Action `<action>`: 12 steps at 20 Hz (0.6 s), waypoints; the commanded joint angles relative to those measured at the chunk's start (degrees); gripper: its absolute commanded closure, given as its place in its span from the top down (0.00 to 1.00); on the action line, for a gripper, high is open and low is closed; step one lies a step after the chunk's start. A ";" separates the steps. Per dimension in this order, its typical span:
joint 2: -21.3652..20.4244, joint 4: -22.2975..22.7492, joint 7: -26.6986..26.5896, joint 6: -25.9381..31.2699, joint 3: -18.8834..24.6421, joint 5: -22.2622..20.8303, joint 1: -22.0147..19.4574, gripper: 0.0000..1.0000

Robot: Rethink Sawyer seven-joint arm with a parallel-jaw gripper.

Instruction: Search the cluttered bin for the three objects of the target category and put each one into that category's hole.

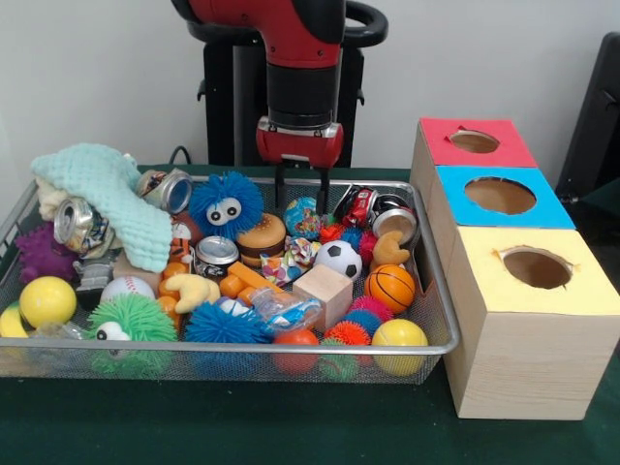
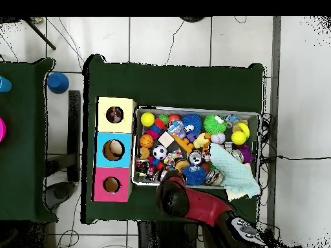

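1. The wire bin (image 1: 441, 334) is heaped with toys: spiky puffer balls, a soccer ball (image 1: 339, 258), a basketball (image 1: 390, 287), a wooden cube (image 1: 323, 294), cans and a mint cloth (image 1: 107, 199).
2. One multicoloured crumpled wrapper (image 1: 290, 263) lies mid-bin, just left of the soccer ball; others are not clearly visible.
3. The yellow-topped box's hole (image 1: 536, 267) is nearest the camera, right of the bin.
4. The gripper (image 1: 301, 192) hangs over the bin's far rim, fingers apart and empty.
5. Bare green table (image 1: 242, 426) lies in front.

The red and black arm (image 1: 302, 58) hangs straight down, wrist vertical; the gripper (image 1: 301, 186) points downward, its two dark fingers (image 1: 281, 184) fully parted, holding nothing.
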 commanded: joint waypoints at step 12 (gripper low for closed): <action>-3.63 -5.32 10.29 4.49 4.57 5.12 0.57 1.00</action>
